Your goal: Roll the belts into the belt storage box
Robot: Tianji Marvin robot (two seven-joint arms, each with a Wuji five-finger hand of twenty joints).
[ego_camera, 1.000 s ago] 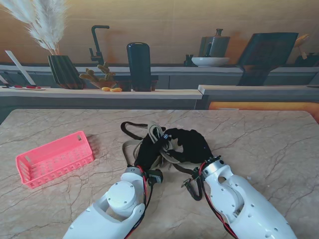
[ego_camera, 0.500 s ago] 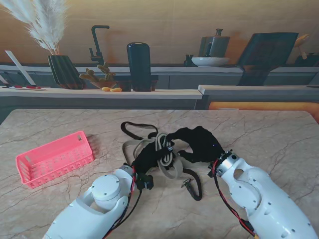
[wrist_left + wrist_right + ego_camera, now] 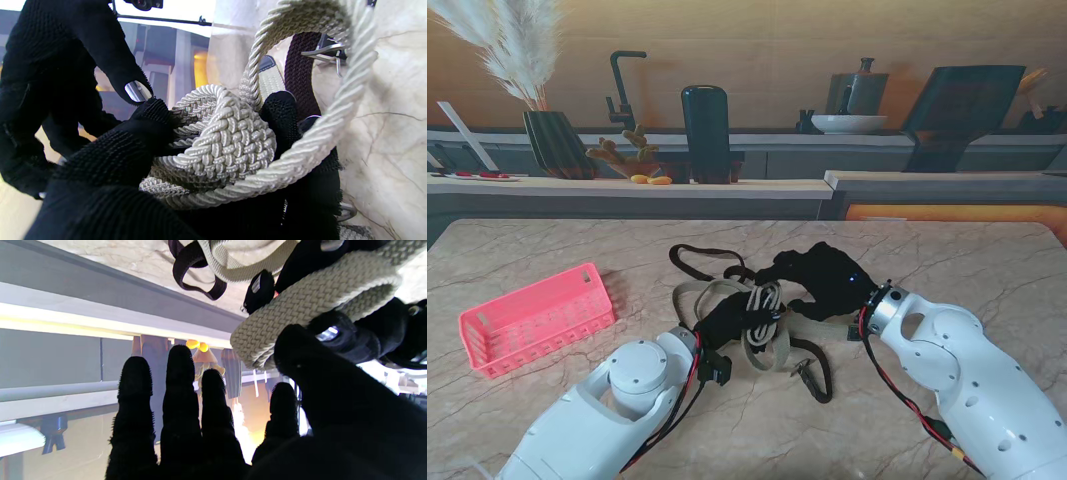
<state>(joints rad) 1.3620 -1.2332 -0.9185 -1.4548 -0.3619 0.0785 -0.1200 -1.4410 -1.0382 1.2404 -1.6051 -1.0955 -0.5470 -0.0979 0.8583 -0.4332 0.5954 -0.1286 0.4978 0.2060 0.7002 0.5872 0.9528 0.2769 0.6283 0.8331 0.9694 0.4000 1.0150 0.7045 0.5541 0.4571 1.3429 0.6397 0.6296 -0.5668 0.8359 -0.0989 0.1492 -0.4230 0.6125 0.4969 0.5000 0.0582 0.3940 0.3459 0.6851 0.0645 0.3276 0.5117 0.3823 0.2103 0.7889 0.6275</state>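
Two belts lay tangled mid-table: one cream braided belt [image 3: 757, 312] and one dark belt [image 3: 695, 258]. One pink basket [image 3: 535, 318] sat well apart, to the left. The left hand [image 3: 727, 318] gripped a coiled bunch of cream belt. The right hand [image 3: 822, 280] was spread, fingers straight, thumb touching the cream belt. The tangle hid how the belts crossed.

right hand [image 3: 822, 280] shifted right, farther | left hand [image 3: 732, 322] moved nearer, lower
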